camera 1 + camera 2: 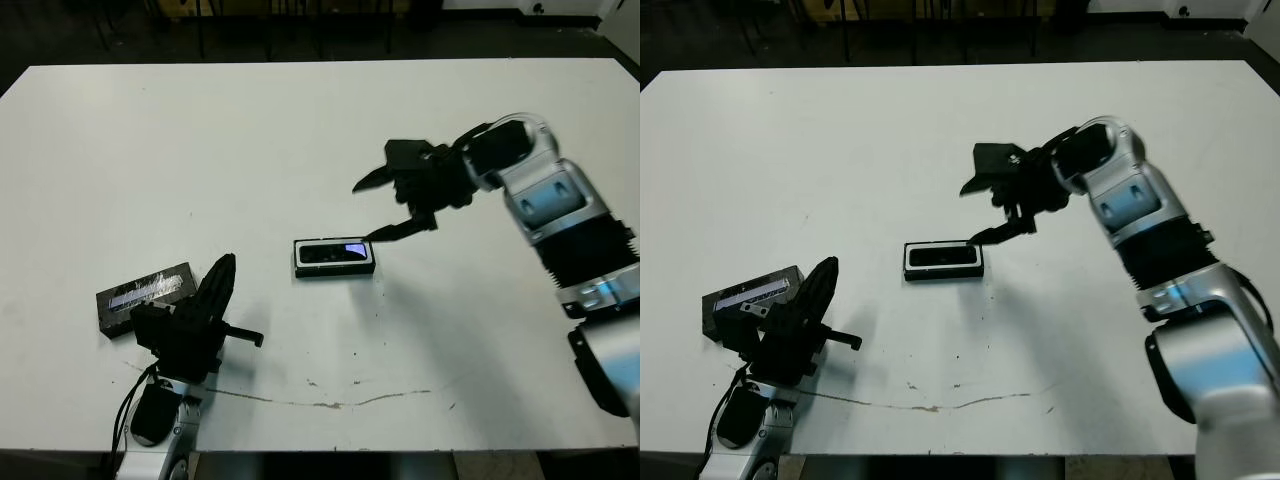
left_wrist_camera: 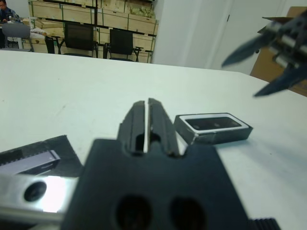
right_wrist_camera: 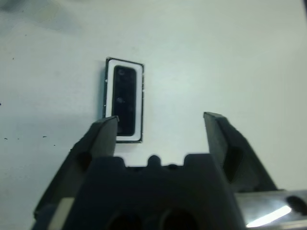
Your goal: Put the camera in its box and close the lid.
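The camera (image 1: 335,252), a slim black bar with a bluish-lit screen, lies inside its box (image 1: 334,272), a shallow black tray with a white inside, at mid-table. In the right wrist view the camera (image 3: 125,98) fills the box (image 3: 110,96). My right gripper (image 1: 364,212) hovers open just right of and above the box, its lower fingertip close to the box's right end, nothing between the fingers. The lid (image 1: 145,296), a black slab with a silvery print, lies on the table at the near left. Beside it, to its right, my left gripper (image 1: 226,262) is shut and holds nothing.
A thin dark scratch line (image 1: 330,403) runs across the white table (image 1: 300,130) near its front edge. Beyond the table's far edge, the left wrist view shows chairs (image 2: 79,38) and stacked crates (image 2: 96,17).
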